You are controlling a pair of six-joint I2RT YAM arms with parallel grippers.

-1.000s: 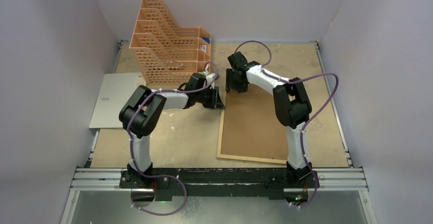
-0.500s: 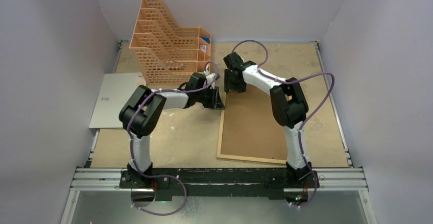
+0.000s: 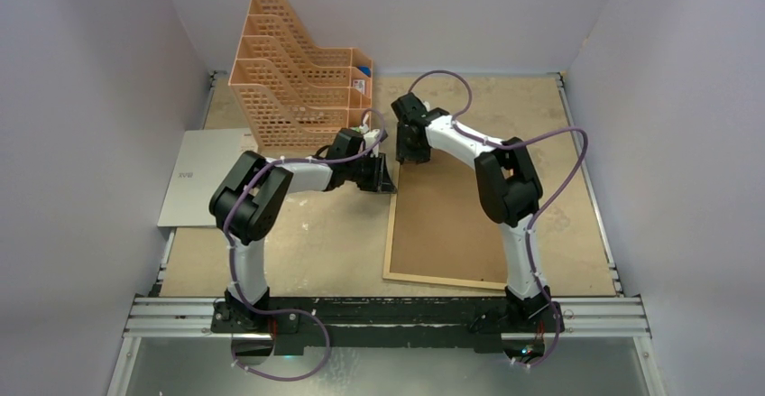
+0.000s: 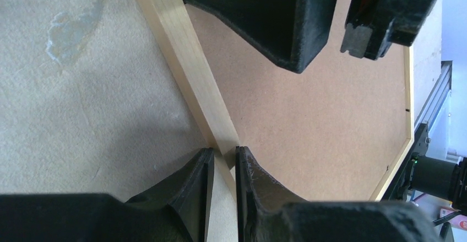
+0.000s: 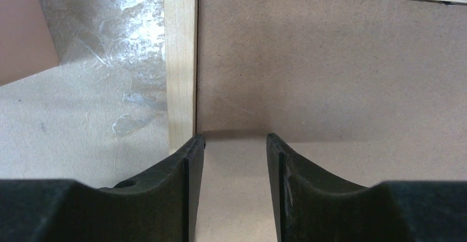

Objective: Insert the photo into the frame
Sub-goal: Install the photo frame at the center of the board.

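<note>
The left gripper (image 4: 223,152) is seen clamped on the left rail of the frame (image 4: 182,43), one black finger on the outside of the light-wood strip and the other on the inside. The rail is pinched towards its far end. Just beside it, the right gripper (image 5: 234,137) is held with its jaws parted over the brown backing board (image 5: 330,60), inside the frame's far-left corner. Its left finger is set against the inner edge of the rail, and nothing is gripped between the two. Whether the tips are pressing on the board cannot be told.

The frame is laid flat, back up, on the table (image 3: 316,252), right of centre, with its long sides running from near to far. The opening is filled by the backing board. Whether the photo lies under that board cannot be told from any view.

An orange lattice file organizer (image 3: 293,62) is stood at the far left of the table, close to both grippers. A pale grey sheet (image 3: 203,175) is laid at the left edge, well apart from the frame.
</note>
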